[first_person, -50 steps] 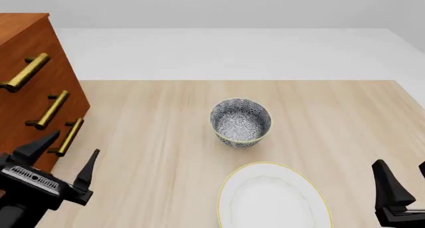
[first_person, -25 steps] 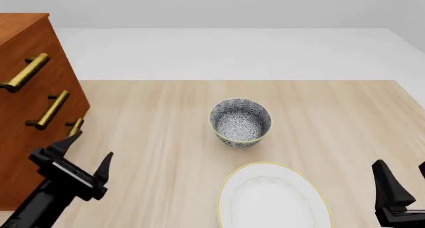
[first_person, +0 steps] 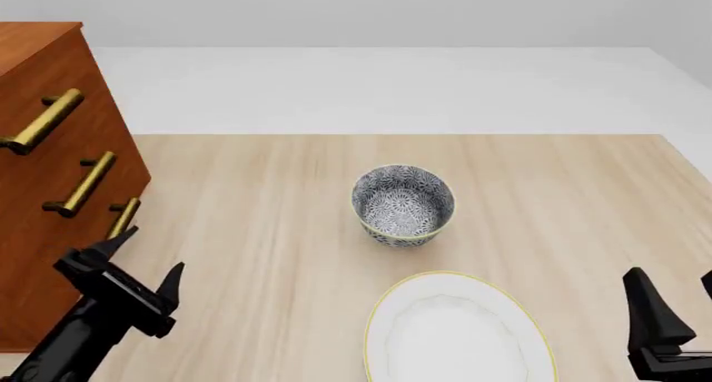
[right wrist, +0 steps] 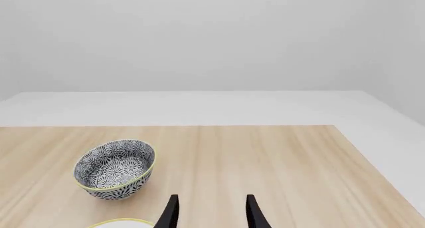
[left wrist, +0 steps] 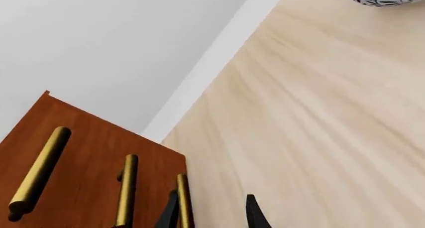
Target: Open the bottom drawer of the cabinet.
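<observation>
Black jaws of the left gripper point(first_person: 142, 257) are being shown spread apart, empty, with one fingertip point(first_person: 120, 237) lying at the near end of the brass handle point(first_person: 122, 218) of the bottom drawer point(first_person: 67, 257) and the other out over the worktop point(first_person: 278, 232). In the left wrist view the same handle point(left wrist: 182, 200) is being seen just beside one finger, and whether it is being touched cannot be told. The bottom drawer is being shown shut, as the lowest front of the reddish-brown cabinet point(first_person: 45, 148), which is standing at the worktop's left edge. The right gripper point(right wrist: 209, 210) is being held low at the near right, its jaws parted and empty. A patterned bowl point(first_person: 403, 204) is being seen upright near the middle of the worktop, well apart from the cabinet, and a white plate point(first_person: 456, 328) with a yellow rim is lying nearer the arms than the bowl.
</observation>
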`<move>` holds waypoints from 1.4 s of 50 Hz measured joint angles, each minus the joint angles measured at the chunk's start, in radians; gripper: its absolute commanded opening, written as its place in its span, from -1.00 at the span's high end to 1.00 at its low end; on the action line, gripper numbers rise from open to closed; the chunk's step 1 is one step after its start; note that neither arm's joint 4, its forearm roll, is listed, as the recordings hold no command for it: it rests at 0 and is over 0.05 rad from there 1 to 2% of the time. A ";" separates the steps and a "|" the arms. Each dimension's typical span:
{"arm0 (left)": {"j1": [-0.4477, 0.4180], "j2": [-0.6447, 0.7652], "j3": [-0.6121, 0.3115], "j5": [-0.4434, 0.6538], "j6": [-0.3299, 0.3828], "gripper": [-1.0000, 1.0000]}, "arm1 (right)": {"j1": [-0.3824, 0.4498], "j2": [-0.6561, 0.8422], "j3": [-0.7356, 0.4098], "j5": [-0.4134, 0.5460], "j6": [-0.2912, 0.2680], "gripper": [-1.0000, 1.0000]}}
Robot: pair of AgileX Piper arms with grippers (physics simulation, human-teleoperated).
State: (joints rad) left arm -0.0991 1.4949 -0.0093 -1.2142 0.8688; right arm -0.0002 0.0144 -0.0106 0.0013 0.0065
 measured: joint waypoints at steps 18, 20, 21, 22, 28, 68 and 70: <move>0.026 0.078 -0.032 -0.005 0.032 -1.00 | 0.000 0.000 0.001 -0.002 0.000 -1.00; 0.030 0.087 -0.036 -0.005 0.035 -1.00 | 0.000 0.000 0.001 -0.002 0.000 -1.00; 0.032 0.092 -0.039 -0.005 0.036 -1.00 | 0.000 0.000 0.001 -0.001 0.000 -1.00; 0.034 0.096 -0.041 -0.005 0.037 -1.00 | 0.000 0.000 0.001 -0.001 0.000 -1.00; 0.047 0.121 -0.053 -0.005 0.043 -1.00 | 0.000 -0.002 -0.001 0.002 0.000 -1.00; 0.146 0.268 -0.132 -0.006 0.087 -1.00 | 0.001 -0.004 -0.002 0.005 0.000 -1.00; 0.152 0.271 -0.134 -0.006 0.090 -1.00 | 0.001 -0.004 -0.001 0.005 0.000 -1.00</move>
State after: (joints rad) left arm 0.0527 1.7664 -0.1437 -1.2199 0.9584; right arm 0.0005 0.0107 -0.0121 0.0061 0.0061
